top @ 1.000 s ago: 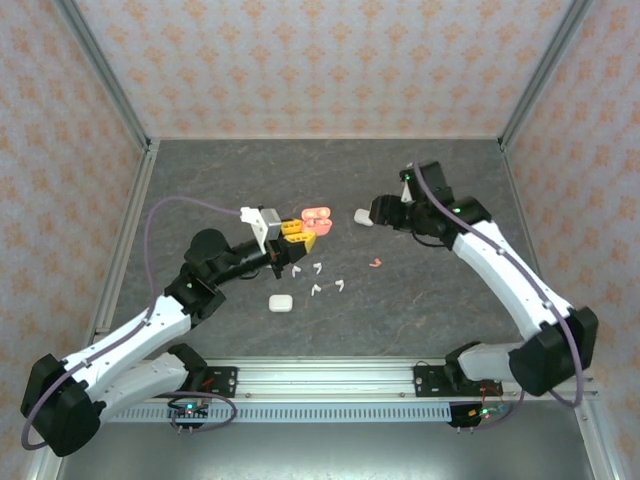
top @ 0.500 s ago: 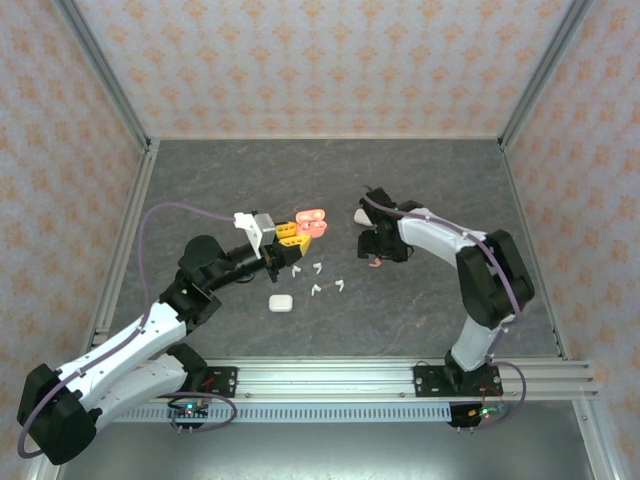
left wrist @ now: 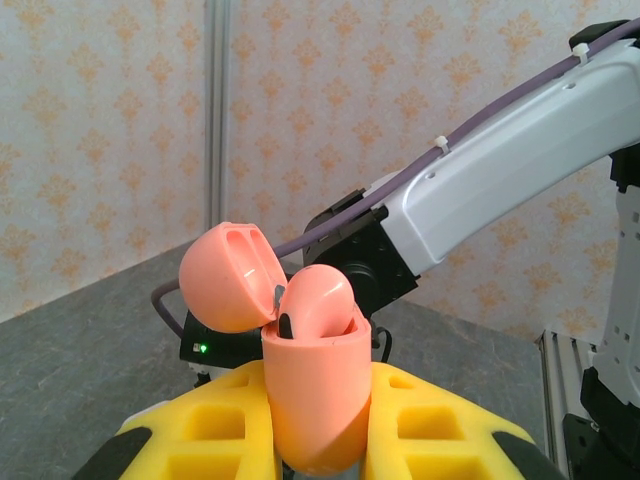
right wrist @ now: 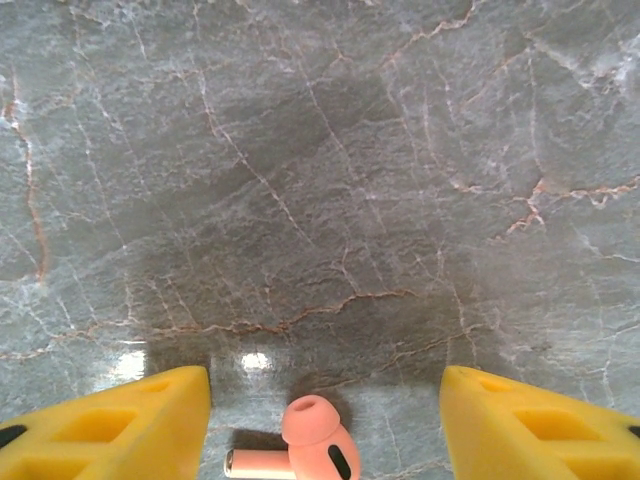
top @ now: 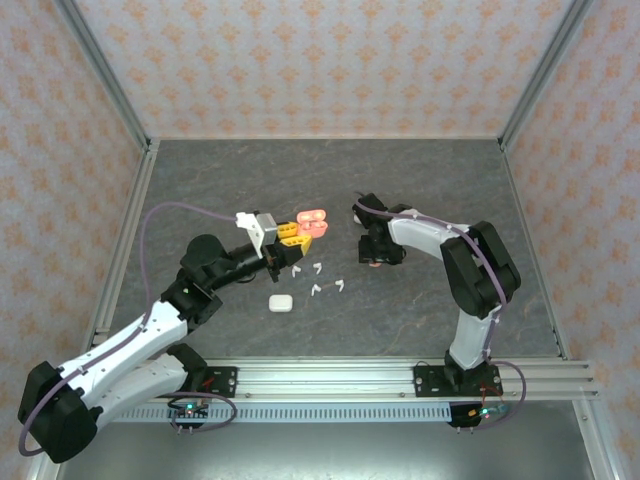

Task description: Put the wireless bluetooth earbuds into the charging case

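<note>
My left gripper is shut on the coral charging case, held upright between its yellow fingers. The case's lid is flipped open, and one coral earbud sits in it. In the top view the case hovers left of centre. My right gripper is open and points straight down at the table, its yellow fingers on either side of a loose coral earbud without touching it. Several white earbuds lie below the case.
A shut white case lies near the white earbuds, toward the front. The right arm arches over the dark marbled table from the right. Metal rails and patterned walls ring the table.
The right arm turned and came down over the coral earbud. Its jaws stayed part open. The left gripper held the open case in place.
</note>
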Motion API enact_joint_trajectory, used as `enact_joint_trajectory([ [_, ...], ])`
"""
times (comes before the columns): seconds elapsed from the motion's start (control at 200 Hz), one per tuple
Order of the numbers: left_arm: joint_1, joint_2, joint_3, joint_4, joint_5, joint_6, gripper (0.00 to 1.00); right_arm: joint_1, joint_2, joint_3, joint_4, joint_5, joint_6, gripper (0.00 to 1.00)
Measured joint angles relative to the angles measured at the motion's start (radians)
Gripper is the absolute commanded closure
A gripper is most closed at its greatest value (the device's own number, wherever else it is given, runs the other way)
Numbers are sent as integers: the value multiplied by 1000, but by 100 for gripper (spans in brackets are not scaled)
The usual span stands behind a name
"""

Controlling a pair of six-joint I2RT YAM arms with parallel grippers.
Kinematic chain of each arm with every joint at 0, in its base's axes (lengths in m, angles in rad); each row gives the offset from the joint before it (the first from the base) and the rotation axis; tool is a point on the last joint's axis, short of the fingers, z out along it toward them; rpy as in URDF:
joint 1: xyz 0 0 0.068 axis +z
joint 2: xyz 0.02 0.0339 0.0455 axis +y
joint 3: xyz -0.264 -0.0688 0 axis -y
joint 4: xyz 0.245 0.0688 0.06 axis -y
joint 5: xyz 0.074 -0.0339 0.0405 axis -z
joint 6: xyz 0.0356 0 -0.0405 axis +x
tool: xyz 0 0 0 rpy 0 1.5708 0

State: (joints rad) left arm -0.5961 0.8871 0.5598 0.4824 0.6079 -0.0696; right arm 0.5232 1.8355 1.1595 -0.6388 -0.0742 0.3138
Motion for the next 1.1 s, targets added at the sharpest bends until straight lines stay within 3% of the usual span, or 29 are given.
enact_joint_trajectory([
  [1.101,0,39,0,-2,0,0,100,0,-114,-126,-24,-15,-3,51],
])
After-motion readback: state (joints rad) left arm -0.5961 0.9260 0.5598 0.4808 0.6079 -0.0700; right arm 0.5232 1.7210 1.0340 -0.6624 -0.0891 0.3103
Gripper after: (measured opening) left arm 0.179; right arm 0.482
